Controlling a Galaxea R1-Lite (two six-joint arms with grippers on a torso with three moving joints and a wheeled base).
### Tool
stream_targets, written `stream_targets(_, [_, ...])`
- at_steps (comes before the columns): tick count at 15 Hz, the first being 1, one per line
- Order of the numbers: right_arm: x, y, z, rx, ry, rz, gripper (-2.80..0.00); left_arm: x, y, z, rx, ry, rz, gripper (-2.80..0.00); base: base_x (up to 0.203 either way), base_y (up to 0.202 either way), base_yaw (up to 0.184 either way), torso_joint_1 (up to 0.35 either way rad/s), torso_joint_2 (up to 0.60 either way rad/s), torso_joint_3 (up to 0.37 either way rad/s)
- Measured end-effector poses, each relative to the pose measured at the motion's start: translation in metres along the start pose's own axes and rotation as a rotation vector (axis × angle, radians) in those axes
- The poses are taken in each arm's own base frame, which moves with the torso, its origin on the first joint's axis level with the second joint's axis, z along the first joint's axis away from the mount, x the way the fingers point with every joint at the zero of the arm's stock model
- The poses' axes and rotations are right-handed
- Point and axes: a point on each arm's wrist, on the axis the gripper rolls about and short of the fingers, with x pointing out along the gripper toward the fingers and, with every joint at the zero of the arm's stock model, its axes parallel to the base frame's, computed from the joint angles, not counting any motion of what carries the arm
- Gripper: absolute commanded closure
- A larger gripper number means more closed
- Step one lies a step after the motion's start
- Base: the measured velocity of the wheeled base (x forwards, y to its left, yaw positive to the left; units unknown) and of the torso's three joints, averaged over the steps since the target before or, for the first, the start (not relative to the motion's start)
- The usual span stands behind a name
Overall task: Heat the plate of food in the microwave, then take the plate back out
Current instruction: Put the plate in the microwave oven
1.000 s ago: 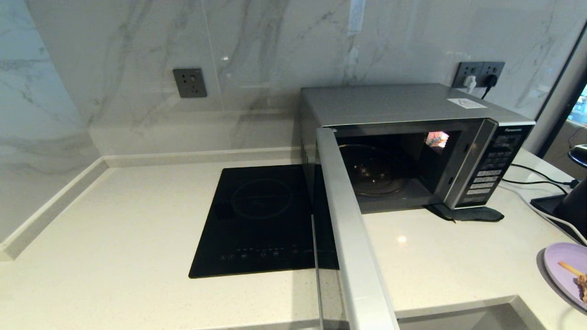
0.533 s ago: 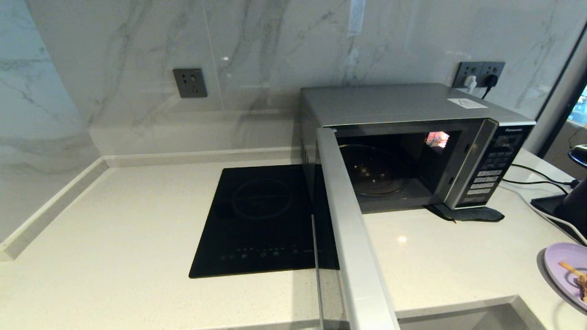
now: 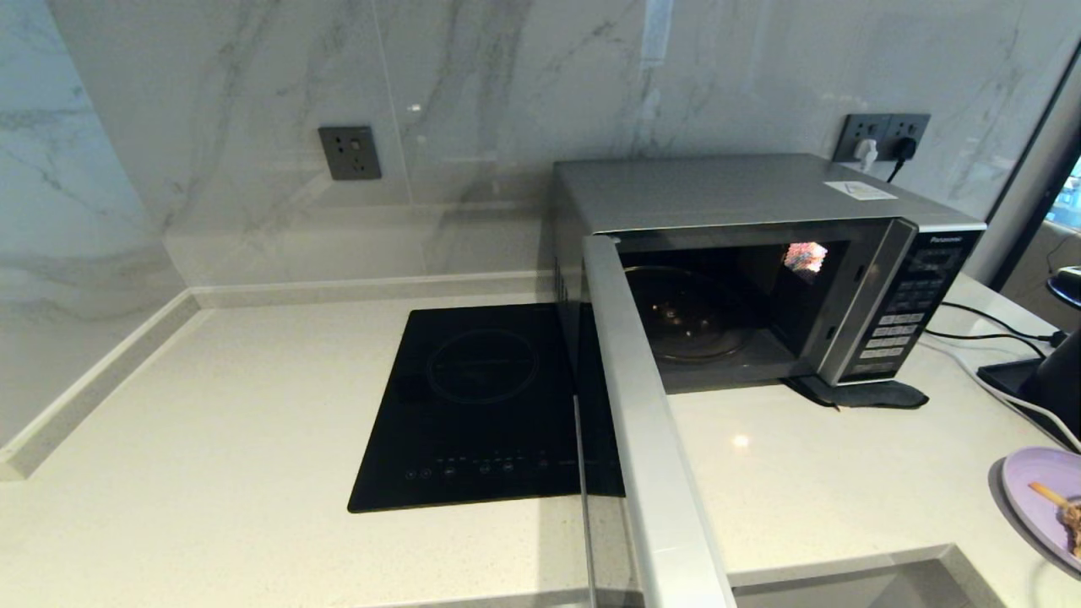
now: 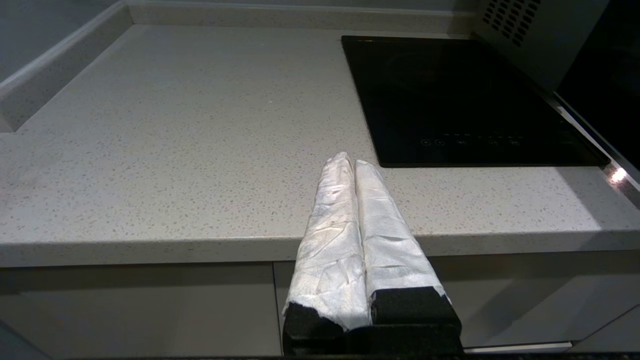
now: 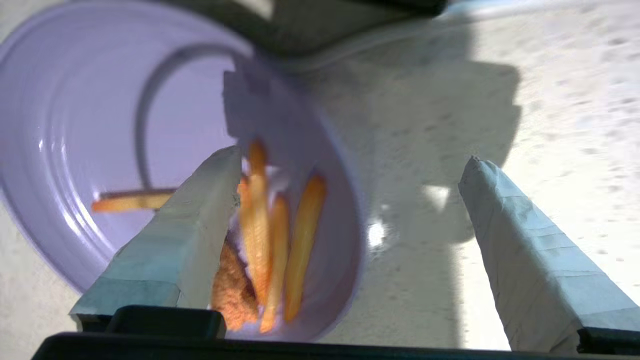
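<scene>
A: The right tool point(image 5: 350, 170) hangs spread wide over the plate point(image 5: 75, 125), one finger point(image 5: 180, 225) above the fries, the other past the rim, gripping nothing.

B: Probably lining up to pinch the rim. Where's the plate?

A: On the surface point(image 3: 211, 405), at four o'clock from the microwave point(image 3: 760, 253), whose door point(image 3: 650, 447) stands open. The left tool point(image 4: 352, 162) is parked, fingers pressed together.

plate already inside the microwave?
No, the plate of food sits on the counter right of the microwave, whose open cavity holds only its glass turntable.
</scene>
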Motion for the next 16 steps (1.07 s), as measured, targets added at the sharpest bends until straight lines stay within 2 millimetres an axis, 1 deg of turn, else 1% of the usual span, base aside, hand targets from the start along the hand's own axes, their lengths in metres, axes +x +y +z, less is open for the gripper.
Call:
stream_targets(3, [0.000,-0.006,0.002,0.013,-0.014,-0.041,-2.80,0.000,0.000,0.000,0.000,0.000,0.001,0.00,0.000,0.000,0.000,0.000,0.00,0.000])
stream_targets(6, [0.002,-0.007,0.000,0.009,-0.002,-0.048,-2.80,0.000,0.000,0.000,0.000,0.000,0.000,0.00,0.000,0.000,0.000,0.000,0.00,0.000])
stream_targets(16, [0.013,0.000,-0.004,-0.026,0.018,-0.085,-2.80,0.000,0.000,0.000,0.000,0.000,0.001,0.00,0.000,0.000,0.000,0.000,0.00,0.000])
